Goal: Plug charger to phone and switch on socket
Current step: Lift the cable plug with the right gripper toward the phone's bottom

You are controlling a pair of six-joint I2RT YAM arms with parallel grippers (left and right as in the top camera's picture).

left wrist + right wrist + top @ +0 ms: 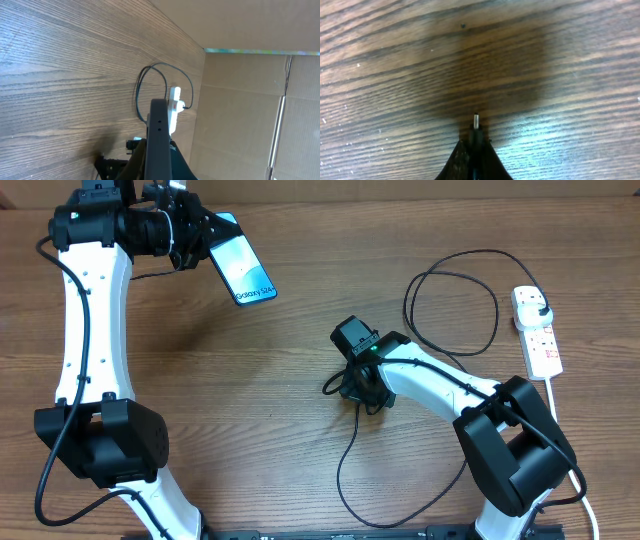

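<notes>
My left gripper (200, 242) is shut on the phone (242, 270) and holds it lifted and tilted above the table's back left, its lit screen showing. In the left wrist view the phone's dark edge (159, 135) stands between the fingers. My right gripper (352, 385) is at the table's middle, shut on the charger's connector end; its small metal tip (476, 121) sticks out past the fingertips just above the wood. The black charger cable (452, 275) loops to its plug in the white socket strip (538, 330) at the right.
The strip's thick white cord (556, 405) runs down the right side. More black cable (345, 470) trails toward the front edge. A cardboard wall (240, 100) stands behind the table.
</notes>
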